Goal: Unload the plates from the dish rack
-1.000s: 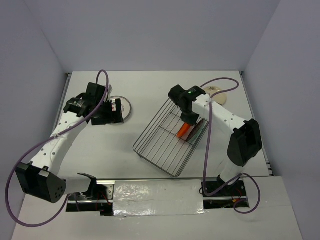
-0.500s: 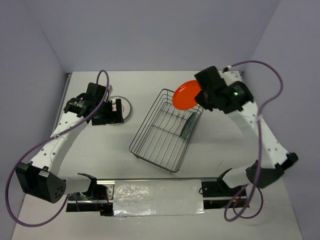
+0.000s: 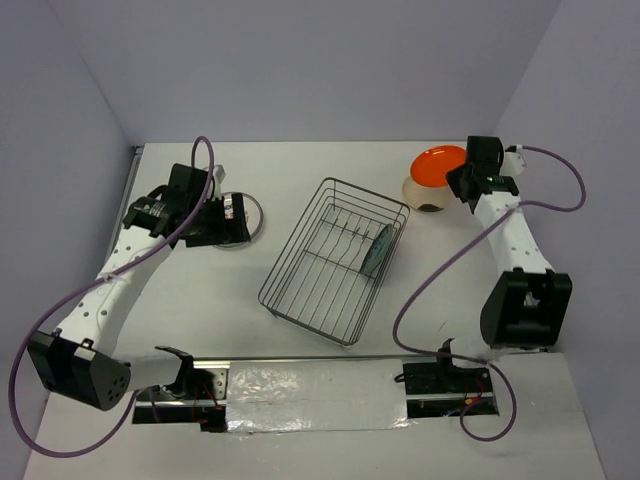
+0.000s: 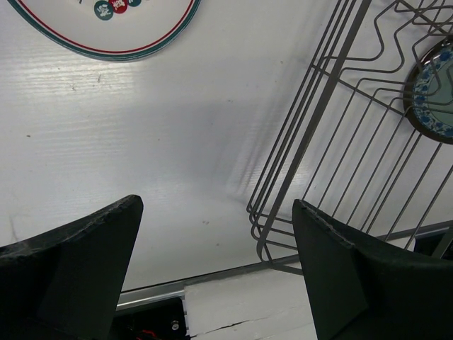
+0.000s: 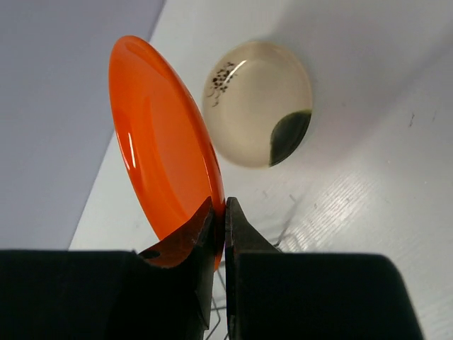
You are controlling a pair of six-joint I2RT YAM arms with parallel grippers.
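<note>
The task seems more than half done. Only one plate is inside the dish rack [image 3: 335, 258]: a blue-green plate [image 3: 377, 248] standing on edge at the rack's right side. A white plate [image 4: 106, 28] with a coloured rim lies flat on the tabletop [image 3: 300, 170] to the left of the rack. A cream plate [image 5: 258, 103] lies beyond the rack's far right corner. The right pincer [image 5: 218, 212] is clamped on the rim of an orange plate [image 5: 163, 177], which hangs tilted over the cream plate and is not yet laid down. The left pincer [image 4: 216, 209] is above the tabletop left of the rack, beside the white plate, with its fingers apart and holding nothing. What is left is to set the orange plate down and then take out the blue-green one.

Compared with half a second ago, the orange plate has moved from over the rack's far right corner out to the cream plate. The rack and the left arm are nearly where they were.
</note>
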